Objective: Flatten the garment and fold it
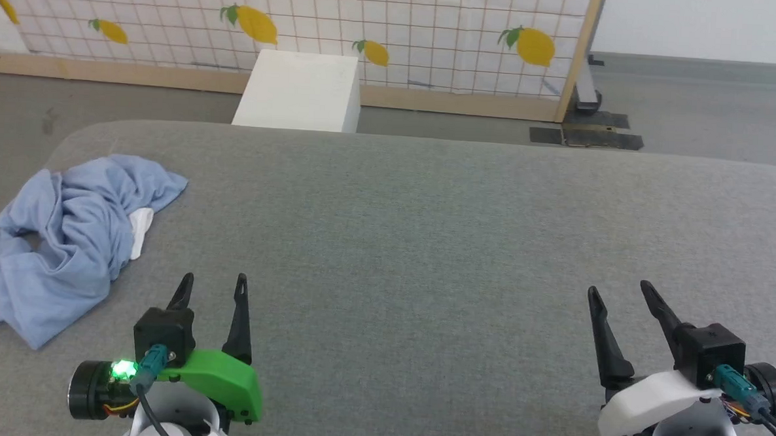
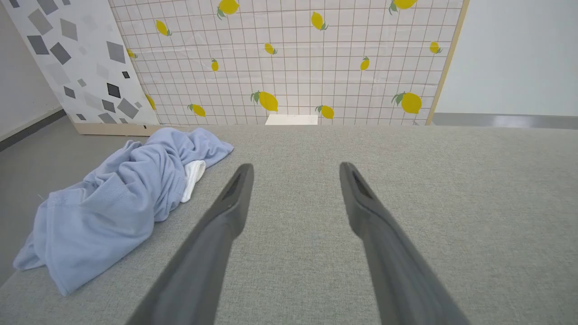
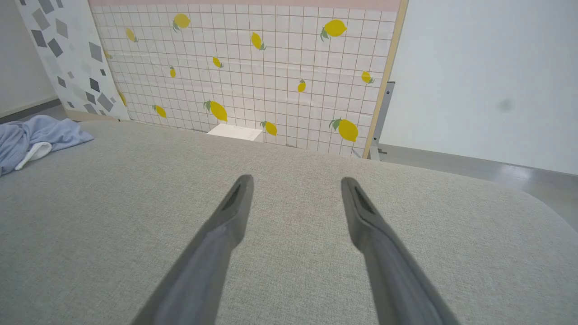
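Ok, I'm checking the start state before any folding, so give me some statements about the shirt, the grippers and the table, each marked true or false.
1. The garment lies crumpled near the left edge of the table. True.
2. The left gripper grips the garment. False: the left gripper is open and empty, apart from the cloth.
3. The right gripper is open above bare table. True.
4. A white box stands on the table. False: the white box stands on the floor beyond the far edge.
5. A white patch shows among the blue folds. True.
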`<state>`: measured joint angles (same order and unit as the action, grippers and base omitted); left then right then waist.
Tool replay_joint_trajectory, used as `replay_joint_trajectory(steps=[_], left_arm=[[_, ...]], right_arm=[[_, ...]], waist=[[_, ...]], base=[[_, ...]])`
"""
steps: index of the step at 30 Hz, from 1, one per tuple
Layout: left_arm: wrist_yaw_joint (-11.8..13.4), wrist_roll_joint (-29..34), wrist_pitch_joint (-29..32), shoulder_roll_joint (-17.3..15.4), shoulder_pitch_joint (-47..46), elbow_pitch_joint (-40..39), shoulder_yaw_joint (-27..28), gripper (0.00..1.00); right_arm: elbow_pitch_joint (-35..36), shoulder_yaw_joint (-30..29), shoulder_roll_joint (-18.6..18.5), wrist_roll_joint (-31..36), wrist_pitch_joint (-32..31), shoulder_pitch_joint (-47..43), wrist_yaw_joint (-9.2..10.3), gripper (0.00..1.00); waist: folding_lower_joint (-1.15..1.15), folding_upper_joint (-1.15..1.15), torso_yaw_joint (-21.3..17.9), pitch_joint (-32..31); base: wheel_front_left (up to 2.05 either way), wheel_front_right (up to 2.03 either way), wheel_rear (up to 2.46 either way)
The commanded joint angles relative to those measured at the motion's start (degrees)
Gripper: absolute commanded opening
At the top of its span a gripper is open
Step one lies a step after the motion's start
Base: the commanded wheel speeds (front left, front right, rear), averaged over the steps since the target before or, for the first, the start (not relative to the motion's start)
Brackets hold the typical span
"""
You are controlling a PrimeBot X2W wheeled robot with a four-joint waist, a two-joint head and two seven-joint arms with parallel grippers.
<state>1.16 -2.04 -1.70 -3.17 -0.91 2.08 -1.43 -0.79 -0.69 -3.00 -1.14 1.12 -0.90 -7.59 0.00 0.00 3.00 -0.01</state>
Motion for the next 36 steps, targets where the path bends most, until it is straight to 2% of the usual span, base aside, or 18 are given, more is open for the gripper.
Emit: replay_joint_trajectory(steps=[1, 15, 36], left_arm=[[0.52, -0.58, -0.61, -0.10, -0.89, 0.40, -0.25, 1.00], [2.20, -1.84, -2.09, -0.90, -1.39, 1.56, -1.07, 1.00], [6.19, -4.52, -4.46, -1.48, -0.22, 1.90, -1.79, 1.00]], right_arm=[[-0.20, -0.15, 0.02, -0.56, 0.60, 0.59, 0.02, 1.00], [-0.93, -0.38, 0.03, -1.72, 1.95, 0.94, 0.03, 1.00], [-1.22, 0.14, 0.06, -3.29, 3.48, 1.26, 0.04, 1.00]], waist=[[0.00, 0.00, 1.09, 0.00], [0.00, 0.00, 8.03, -0.23], [0.00, 0.00, 14.34, -0.16]], base=[[0.00, 0.00, 0.00], [-0.04, -0.04, -0.04], [-0.09, -0.09, -0.09]])
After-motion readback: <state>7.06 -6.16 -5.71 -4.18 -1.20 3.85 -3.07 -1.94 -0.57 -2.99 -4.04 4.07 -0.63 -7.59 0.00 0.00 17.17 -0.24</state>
